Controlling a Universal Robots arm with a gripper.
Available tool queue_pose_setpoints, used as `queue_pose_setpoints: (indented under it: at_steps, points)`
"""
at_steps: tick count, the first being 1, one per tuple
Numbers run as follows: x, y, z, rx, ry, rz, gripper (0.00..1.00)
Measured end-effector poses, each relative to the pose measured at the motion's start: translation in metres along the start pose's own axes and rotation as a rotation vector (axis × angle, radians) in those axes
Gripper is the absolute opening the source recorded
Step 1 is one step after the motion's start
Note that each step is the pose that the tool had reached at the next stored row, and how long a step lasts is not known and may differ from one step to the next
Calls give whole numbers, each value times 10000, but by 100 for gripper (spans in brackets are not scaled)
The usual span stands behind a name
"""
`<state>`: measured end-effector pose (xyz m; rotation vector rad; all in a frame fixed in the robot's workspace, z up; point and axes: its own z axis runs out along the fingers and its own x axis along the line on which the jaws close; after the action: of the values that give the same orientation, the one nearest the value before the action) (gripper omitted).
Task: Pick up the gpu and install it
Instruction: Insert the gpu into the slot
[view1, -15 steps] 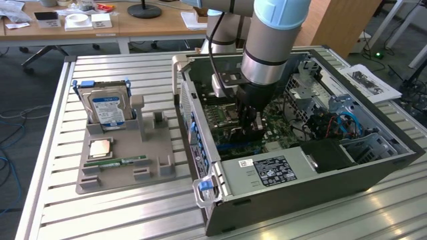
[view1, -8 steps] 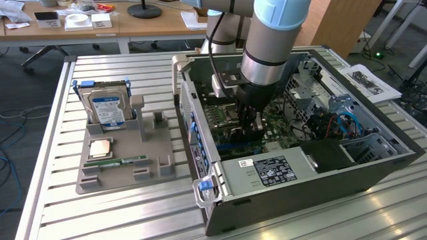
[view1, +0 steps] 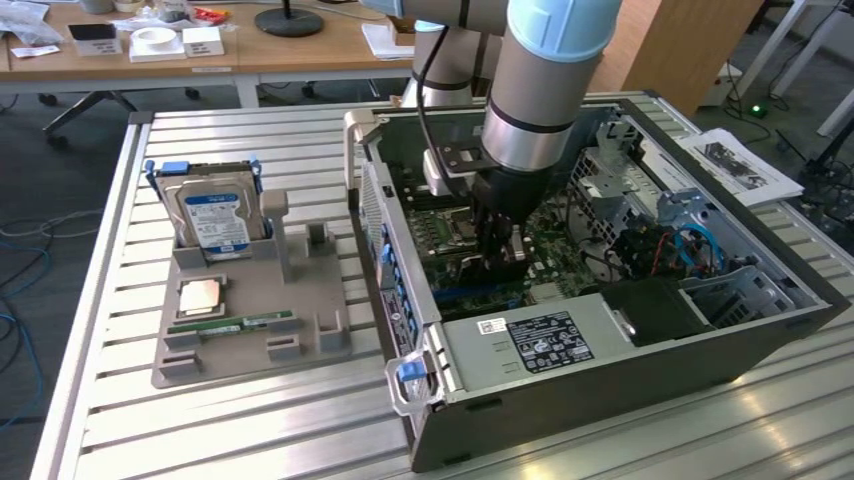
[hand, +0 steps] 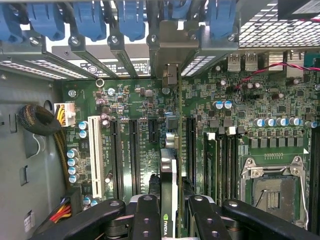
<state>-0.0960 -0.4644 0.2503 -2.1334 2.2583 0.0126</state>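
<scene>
Wooden desks and office clutter stand behind a slatted metal table (view1: 267, 400). In the exterior view, an open computer case (view1: 601, 370) lies on it. Just beside the case, toward the exterior view's left, a grey fixture (view1: 227, 350) carries a hard drive (view1: 214, 215) and a green memory stick (view1: 247, 323). The arm (view1: 534, 100) reaches straight down into the case, with the gripper (view1: 501, 235) low over the board inside.

In the wrist view the gripper (hand: 172, 200) looks down on the green motherboard (hand: 135, 100). Its two black fingers (hand: 146, 212) are clenched on the gpu (hand: 169, 165), one on each flat face. The card hangs edge-on between two long black slots (hand: 134, 150). Its silvery bracket (hand: 172, 55) sits at the rear openings, under the blue latches (hand: 130, 20). Whether its contact edge has entered a slot cannot be told.

The card looks light and stiff, but thin and easily harmed. Pinching the flat faces near the upper edge, well away from the contacts, seems the soundest hold. Any tilt would likely bind it against the slot.
</scene>
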Motion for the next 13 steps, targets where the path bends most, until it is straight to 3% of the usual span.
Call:
queue_pose_setpoints:
  at_steps: [4,13]
  points:
    - [-1,0,2,-2,-63,-12,27]
    - [-1,-1,6,-1,-96,-39,27]
